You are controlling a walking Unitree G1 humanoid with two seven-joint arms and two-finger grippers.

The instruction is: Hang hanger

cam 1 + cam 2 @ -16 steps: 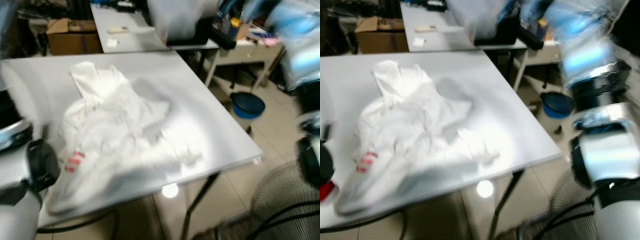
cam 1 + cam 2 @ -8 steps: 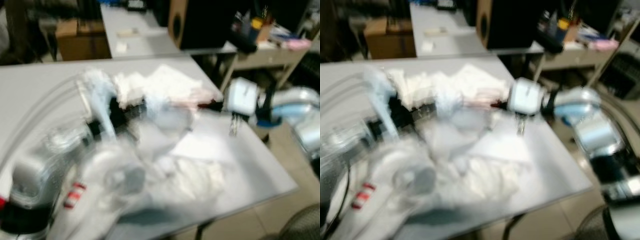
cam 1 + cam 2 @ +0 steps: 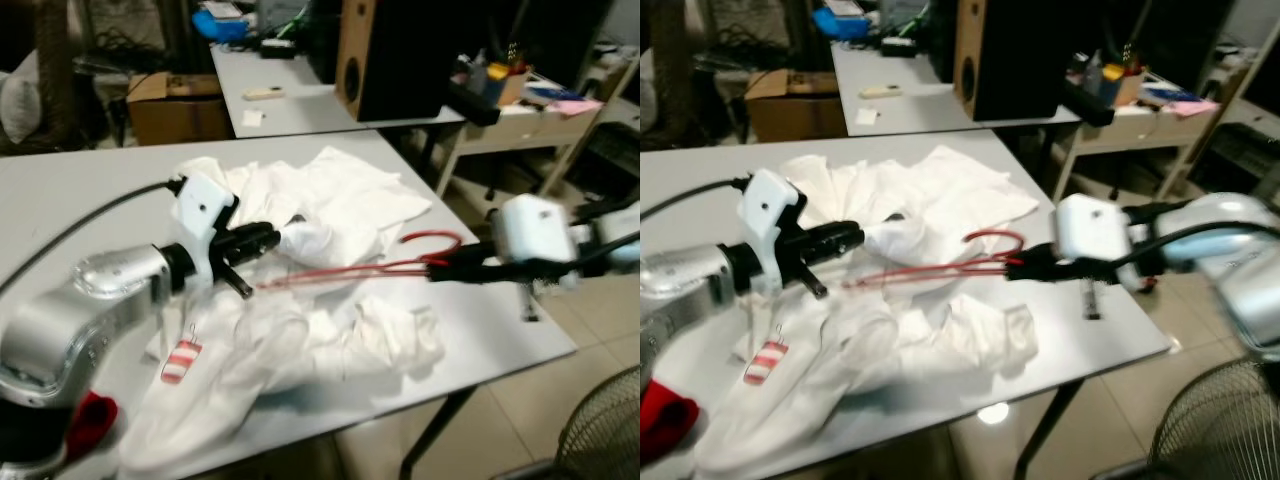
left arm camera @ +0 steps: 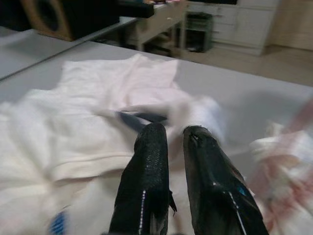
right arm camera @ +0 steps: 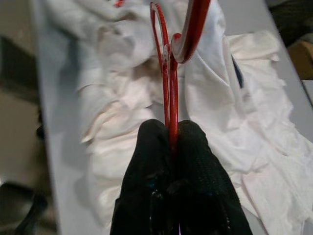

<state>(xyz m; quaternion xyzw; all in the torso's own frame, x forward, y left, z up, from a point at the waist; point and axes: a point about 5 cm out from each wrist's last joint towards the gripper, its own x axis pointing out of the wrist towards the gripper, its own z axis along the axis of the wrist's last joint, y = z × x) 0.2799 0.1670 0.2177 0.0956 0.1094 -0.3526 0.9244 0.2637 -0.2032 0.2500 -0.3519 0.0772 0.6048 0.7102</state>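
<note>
A white garment (image 3: 330,200) lies crumpled on the grey table (image 3: 60,190). My right gripper (image 3: 440,268) reaches in from the right and is shut on a thin red hanger (image 3: 350,272). The hanger lies level above the cloth, its hook (image 3: 432,240) near the fingers; the right wrist view shows the red hanger (image 5: 168,93) clamped between the black fingers (image 5: 151,161). My left gripper (image 3: 268,240) comes in from the left, its tips slightly apart beside a raised fold of the garment (image 3: 312,243). In the left wrist view its fingers (image 4: 151,161) stand close together against the cloth.
A red-and-white striped tag (image 3: 181,360) hangs off the garment near the table's front. A second table behind carries a black speaker (image 3: 385,55). A cardboard box (image 3: 175,100) sits on the floor at the back. A wire fan (image 3: 605,430) stands at lower right.
Both arms have swung in over the table, the right one bringing the red hanger. The garment has been pulled and bunched. The camera shifted and the blur has cleared.
</note>
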